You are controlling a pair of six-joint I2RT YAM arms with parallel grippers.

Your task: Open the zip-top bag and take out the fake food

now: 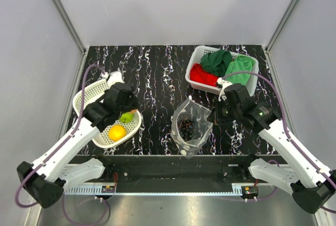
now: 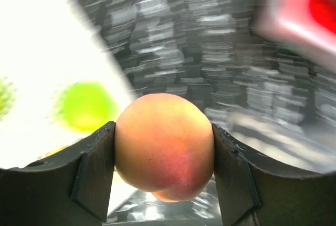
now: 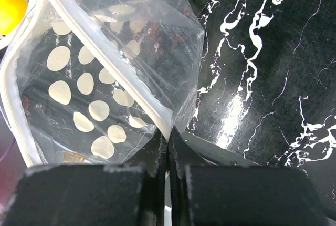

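Note:
My left gripper (image 1: 131,112) is shut on the orange-pink peach (image 2: 164,144) and holds it over the edge of a white oval basket (image 1: 84,100). Its fingers (image 2: 93,169) press the peach from both sides. A green apple (image 1: 126,116) and the yellow lemon-like fruit (image 1: 116,132) lie in that basket. The apple also shows blurred in the left wrist view (image 2: 85,105). The polka-dot zip-top bag (image 1: 191,126) stands at the table's middle, its mouth gaping. My right gripper (image 3: 168,141) is shut on the bag's zip strip (image 3: 157,115) at the bag's right edge.
A white rectangular basket (image 1: 195,63) with red and green cloths stands at the back right. The black marbled table (image 1: 157,73) is walled by grey panels on three sides. The table's front edge runs just below the bag.

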